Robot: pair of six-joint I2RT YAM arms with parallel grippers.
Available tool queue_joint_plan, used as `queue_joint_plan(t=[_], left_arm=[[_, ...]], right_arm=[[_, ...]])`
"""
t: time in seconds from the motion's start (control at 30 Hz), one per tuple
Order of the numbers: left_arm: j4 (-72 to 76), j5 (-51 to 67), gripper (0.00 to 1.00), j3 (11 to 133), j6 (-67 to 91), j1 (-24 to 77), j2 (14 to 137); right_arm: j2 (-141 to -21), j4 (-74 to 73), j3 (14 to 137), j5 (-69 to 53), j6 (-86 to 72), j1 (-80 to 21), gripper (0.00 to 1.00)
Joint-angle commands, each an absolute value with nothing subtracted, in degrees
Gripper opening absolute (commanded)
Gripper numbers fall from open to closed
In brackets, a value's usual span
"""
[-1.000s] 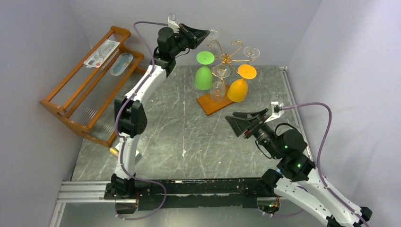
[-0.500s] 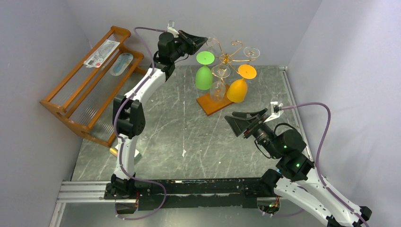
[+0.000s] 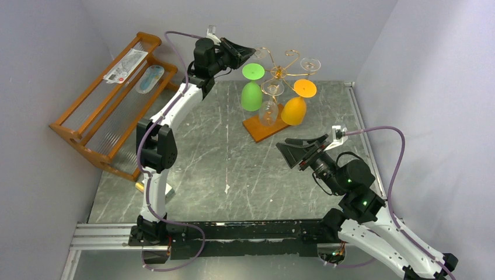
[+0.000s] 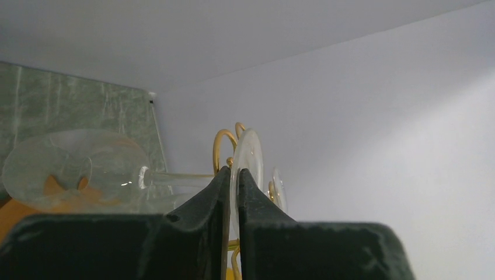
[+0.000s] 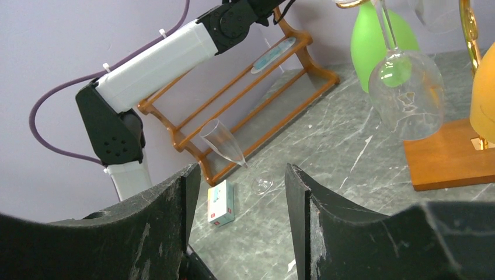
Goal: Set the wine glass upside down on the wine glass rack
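Note:
The wine glass rack [image 3: 284, 70] is a gold wire stand on a brown wooden base [image 3: 261, 127] at the back of the table. My left gripper [image 3: 252, 52] is raised at the rack's left arm and shut on the round foot of a clear wine glass [image 4: 247, 157]. The glass's stem and bowl [image 4: 70, 175] reach away to the left in the left wrist view, with a gold curl [image 4: 219, 146] just behind the foot. My right gripper [image 3: 297, 153] is open and empty in front of the rack, and its jaws are wide apart in the right wrist view [image 5: 239, 192].
A green glass [image 3: 251, 93], an orange glass [image 3: 293, 109] and a clear glass [image 3: 269, 109] hang upside down on the rack. An orange-brown slatted shelf [image 3: 105, 111] stands at the left. A clear flute [image 5: 225, 143] and a small box [image 5: 220, 202] sit by the left arm.
My left gripper has moved a little down and left with the glass foot in it, staying by the rack's left arm. My right gripper has shifted slightly left.

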State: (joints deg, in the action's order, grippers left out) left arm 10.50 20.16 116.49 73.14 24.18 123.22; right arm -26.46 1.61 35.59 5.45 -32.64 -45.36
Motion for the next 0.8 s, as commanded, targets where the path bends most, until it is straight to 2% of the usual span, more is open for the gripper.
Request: queue_joint_plan(t=[0.0, 0.17, 0.3, 0.5, 0.63, 0.77], left_arm=[[8.54, 20.99, 0.14, 116.86, 70.71, 24.43, 120.28], [5.80, 20.64, 0.20, 116.62, 69.53, 24.43, 119.67], [3.47, 19.78, 0.36, 116.28, 67.80, 24.43, 118.51], [0.76, 18.02, 0.51, 114.05, 64.59, 24.27, 115.00], [1.89, 17.91, 0.62, 105.64, 61.77, 23.67, 108.73], [-1.73, 11.16, 0.71, 95.38, 54.21, 23.45, 98.05]], right_arm=[[-26.37, 2.26, 34.76, 7.24, -33.47, -45.53, 0.59], [-25.94, 1.37, 34.65, 8.97, -34.43, -45.53, 0.59], [-26.08, 1.02, 34.98, 9.07, -34.69, -45.57, 0.59], [-26.07, 0.18, 35.27, 9.78, -35.36, -45.52, 0.59], [-25.56, -1.94, 35.33, 11.40, -35.93, -45.53, 0.59], [-26.09, -4.08, 35.99, 12.50, -35.56, -45.52, 0.59]])
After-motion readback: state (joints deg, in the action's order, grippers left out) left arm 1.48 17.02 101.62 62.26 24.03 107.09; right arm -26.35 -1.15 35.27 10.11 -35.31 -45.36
